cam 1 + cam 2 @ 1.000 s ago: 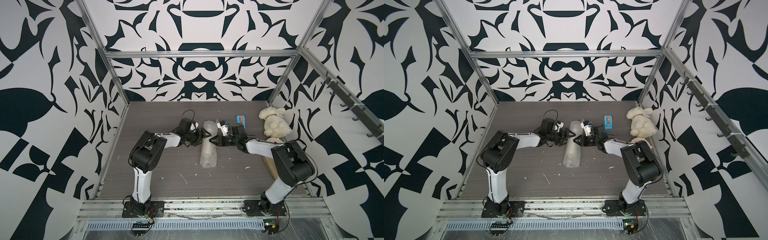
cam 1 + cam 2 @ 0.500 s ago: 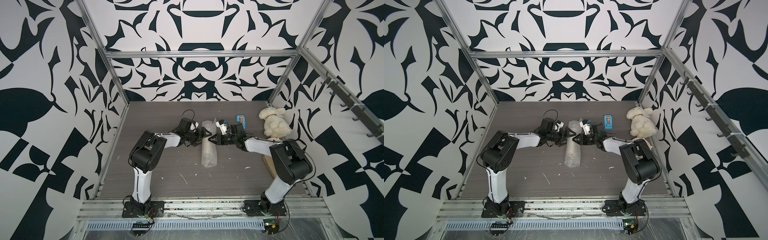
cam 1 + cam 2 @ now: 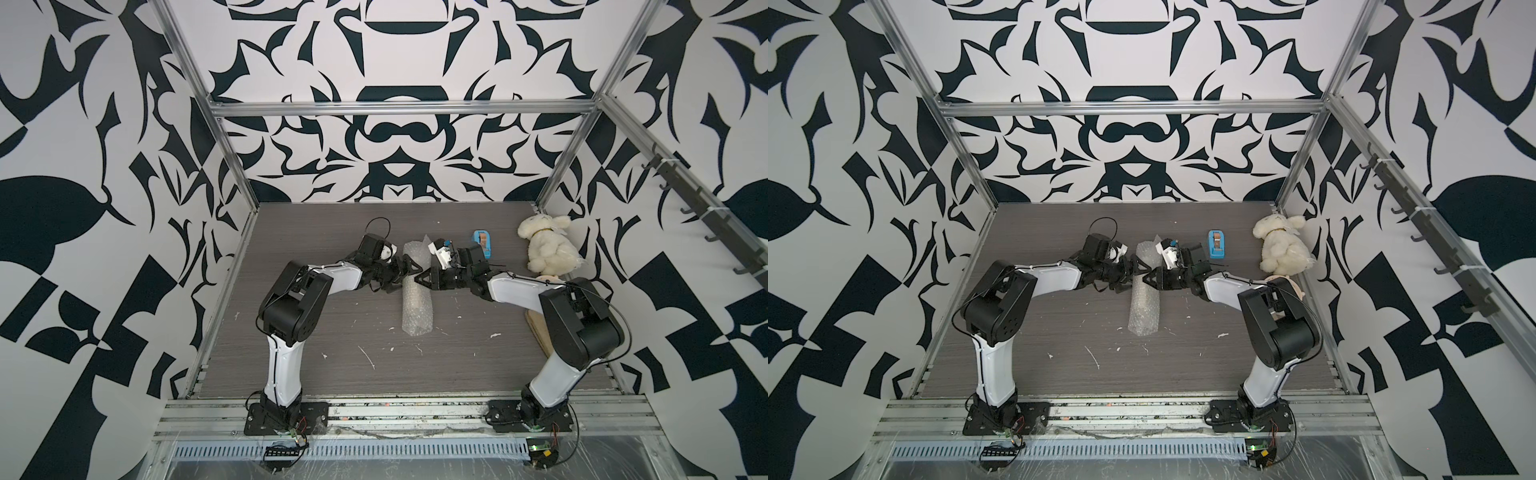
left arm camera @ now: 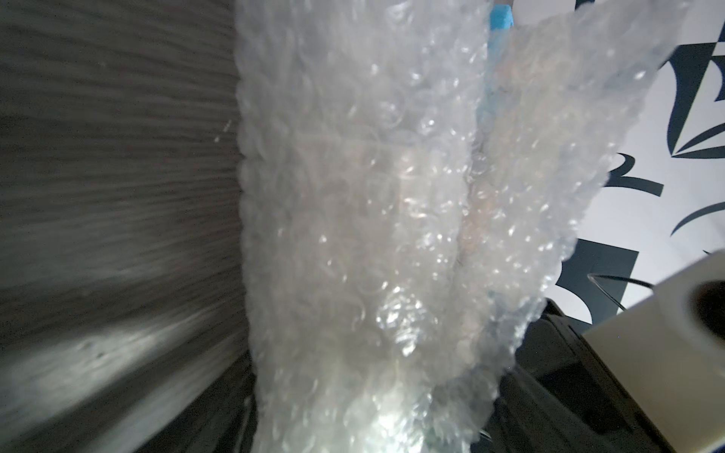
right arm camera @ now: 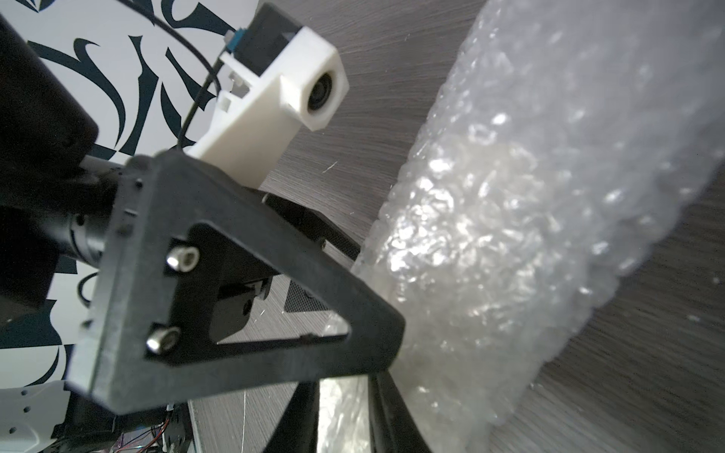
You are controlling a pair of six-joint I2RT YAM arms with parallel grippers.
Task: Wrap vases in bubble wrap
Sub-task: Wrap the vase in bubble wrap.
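Note:
The bubble wrap [image 3: 417, 307] [image 3: 1144, 307] lies rolled into a tube on the table, running front to back. The vase shows only as a dim cream shape through the wrap [image 5: 486, 184]. My left gripper [image 3: 405, 271] [image 3: 1136, 270] meets the roll's far half from the left. Its jaws stand wide, pressing both sides of the roll [image 4: 372, 196]. My right gripper [image 3: 423, 277] [image 3: 1148, 277] comes from the right. Its jaws are nearly together, with a fold of wrap [image 5: 343, 415] pinched between them.
A cream plush bunny [image 3: 546, 245] lies at the back right, with a blue tape dispenser [image 3: 482, 243] to its left. A wooden piece [image 3: 538, 328] sits under the right arm. White scraps [image 3: 368, 357] dot the table in front of the roll.
My right gripper has edged slightly left, closer against the roll. The roll and the left arm stay about where they were.

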